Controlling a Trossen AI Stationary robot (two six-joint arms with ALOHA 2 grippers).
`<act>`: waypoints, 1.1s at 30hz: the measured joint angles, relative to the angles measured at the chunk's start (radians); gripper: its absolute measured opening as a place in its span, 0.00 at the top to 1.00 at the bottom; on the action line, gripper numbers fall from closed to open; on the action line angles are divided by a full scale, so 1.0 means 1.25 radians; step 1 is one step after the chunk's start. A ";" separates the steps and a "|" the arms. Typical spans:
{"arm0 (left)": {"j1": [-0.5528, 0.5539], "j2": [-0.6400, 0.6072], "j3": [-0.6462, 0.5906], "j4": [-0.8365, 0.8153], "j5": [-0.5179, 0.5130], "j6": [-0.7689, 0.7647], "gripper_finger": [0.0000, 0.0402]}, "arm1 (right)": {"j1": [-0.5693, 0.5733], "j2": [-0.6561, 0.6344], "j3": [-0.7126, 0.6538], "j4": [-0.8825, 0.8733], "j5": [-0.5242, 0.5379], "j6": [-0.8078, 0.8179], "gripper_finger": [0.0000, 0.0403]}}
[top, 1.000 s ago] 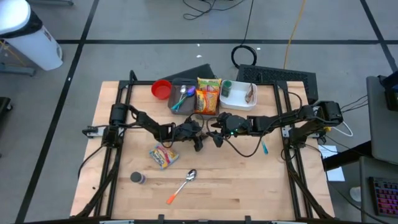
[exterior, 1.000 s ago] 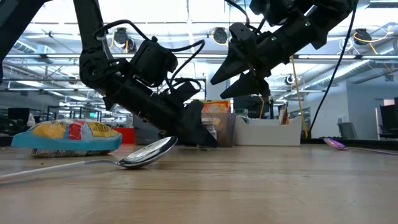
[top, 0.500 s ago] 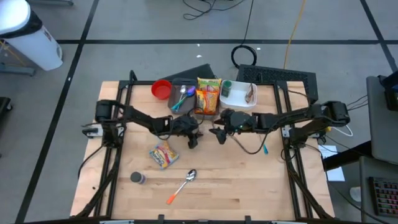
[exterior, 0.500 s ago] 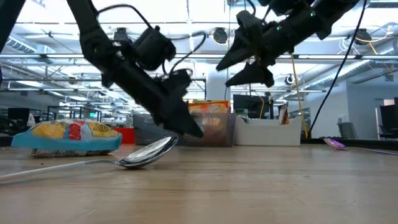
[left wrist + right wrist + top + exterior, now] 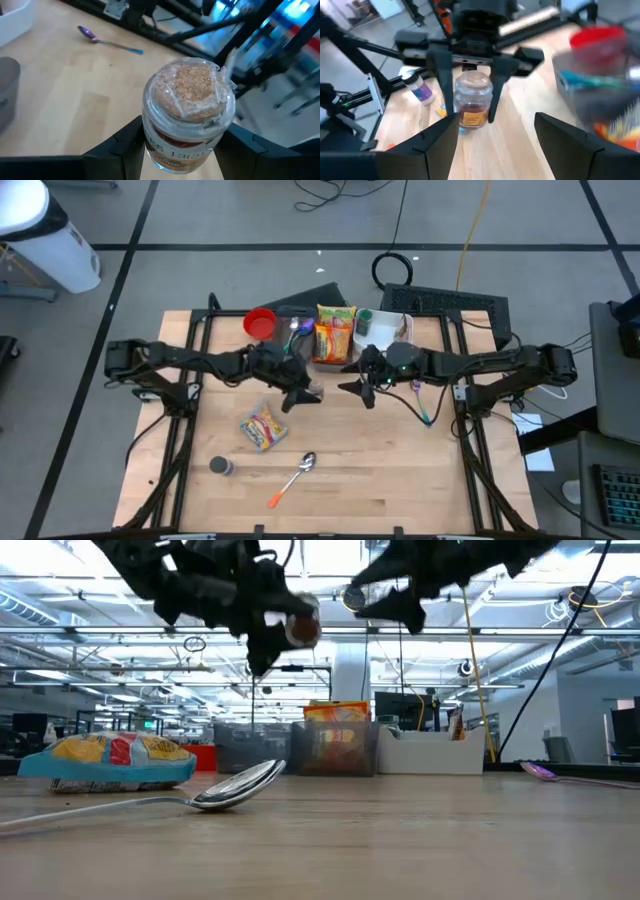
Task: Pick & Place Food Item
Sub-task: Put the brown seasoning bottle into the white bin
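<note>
The left end effector point(image 5: 304, 392) is clamped on a small glass jar point(image 5: 187, 116), holding it up in the air over the middle of the worktop point(image 5: 400, 470). The right end effector point(image 5: 352, 388) faces it just beside, fingers spread and empty. Bins line the far edge point(image 5: 340, 332); a snack packet point(image 5: 263, 428), a spoon point(image 5: 295, 477) and a small dark pot point(image 5: 220, 466) lie nearer, with bare wood on the right.

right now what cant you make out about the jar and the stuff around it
- Jar label: left wrist view, partly hidden by the left gripper fingers.
- Grey bin contents: right wrist view, blurred.
- Small dark object near the table's front left: high view, too small to identify.
</note>
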State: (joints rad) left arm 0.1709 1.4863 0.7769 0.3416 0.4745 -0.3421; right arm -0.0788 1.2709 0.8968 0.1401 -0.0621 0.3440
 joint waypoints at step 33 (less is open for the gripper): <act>-0.069 0.026 0.479 -0.701 -0.134 0.043 0.50 | -0.013 0.094 0.335 -0.229 -0.179 -0.170 0.37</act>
State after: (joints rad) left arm 0.0853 1.5189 1.3750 -0.5344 0.3064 -0.2888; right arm -0.0950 1.3884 1.3155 -0.1458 -0.2854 0.1319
